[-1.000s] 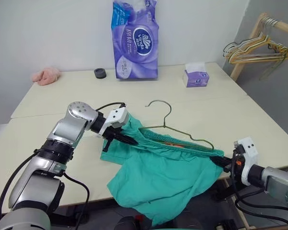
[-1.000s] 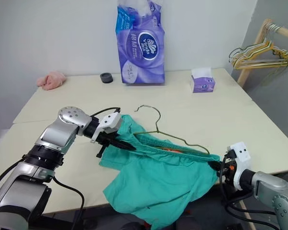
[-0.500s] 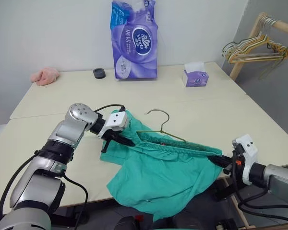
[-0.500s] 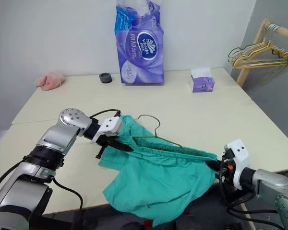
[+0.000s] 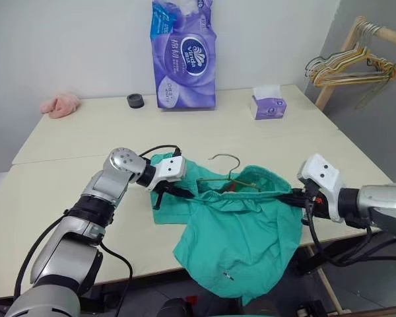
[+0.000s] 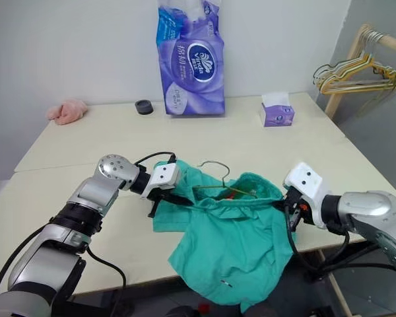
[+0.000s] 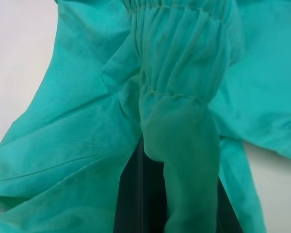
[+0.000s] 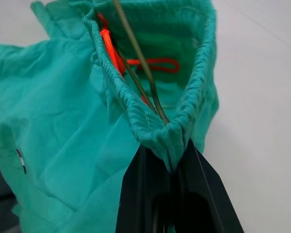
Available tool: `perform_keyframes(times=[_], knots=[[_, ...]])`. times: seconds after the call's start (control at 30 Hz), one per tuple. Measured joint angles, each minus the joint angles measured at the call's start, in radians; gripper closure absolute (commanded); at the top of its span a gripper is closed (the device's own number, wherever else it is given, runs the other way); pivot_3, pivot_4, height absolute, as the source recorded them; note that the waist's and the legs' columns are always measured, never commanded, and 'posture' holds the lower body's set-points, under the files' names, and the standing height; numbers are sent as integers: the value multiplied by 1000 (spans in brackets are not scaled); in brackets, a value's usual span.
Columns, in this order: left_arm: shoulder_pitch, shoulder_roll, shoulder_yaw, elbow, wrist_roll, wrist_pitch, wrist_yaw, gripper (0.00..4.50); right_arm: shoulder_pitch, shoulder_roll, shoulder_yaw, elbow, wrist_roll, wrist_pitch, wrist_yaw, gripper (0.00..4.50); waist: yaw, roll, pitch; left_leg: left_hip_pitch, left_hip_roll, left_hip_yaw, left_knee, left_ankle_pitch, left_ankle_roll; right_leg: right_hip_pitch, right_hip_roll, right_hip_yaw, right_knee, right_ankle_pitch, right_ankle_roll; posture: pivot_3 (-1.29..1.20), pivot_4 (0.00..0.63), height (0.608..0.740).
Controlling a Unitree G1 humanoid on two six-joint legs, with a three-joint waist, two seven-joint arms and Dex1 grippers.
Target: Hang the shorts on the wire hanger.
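Each clenched on one end of the waistband, the left claw (image 5: 185, 193) and right claw (image 5: 292, 197) hold the shorts (image 5: 241, 231) open around the hanger (image 5: 226, 173) near the tabletop (image 5: 66, 158) front edge

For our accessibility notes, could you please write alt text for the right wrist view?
The right claw is shut on the gathered waistband of the teal shorts, seen from close up. The thin wire hanger runs down inside the open waistband beside an orange drawstring, above the pale table.

Wire hanger (image 5: 226, 173) inside shorts (image 5: 241, 231), on table (image 5: 66, 172).
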Motion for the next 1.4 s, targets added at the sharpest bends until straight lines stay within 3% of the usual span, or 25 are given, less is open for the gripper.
perform_keyframes(times=[0.27,0.4,0.67,1.03,1.4], knots=[[17,-50,0,-4,24,-1,68,4500,-147,-35,213,83,-180,-105,115,4440,0,0,0,0,0,0,0,0,0,0,-1,0,0,1,-2,-212,54,740],[35,-69,-1,-8,34,0,103,4500,-185,-21,252,94,-235,-144,148,4440,0,0,0,0,0,0,0,0,0,-1,-1,0,1,1,-2,-212,54,740],[75,-102,-1,-57,38,26,164,4500,-155,-67,210,48,-267,-185,217,1711,3,0,0,0,0,-2,0,0,0,-1,-2,-2,1,2,-2,-218,55,740],[90,-130,0,-89,36,42,188,4500,-3,-161,64,46,-270,-147,229,1711,-2,1,0,1,0,0,0,0,0,0,-2,-1,1,2,-2,-234,59,740],[90,-136,0,-92,27,40,180,4500,-70,-94,234,215,-413,-258,263,1711,-3,1,0,1,0,1,0,0,0,0,-2,-1,1,2,-2,-225,55,740]])
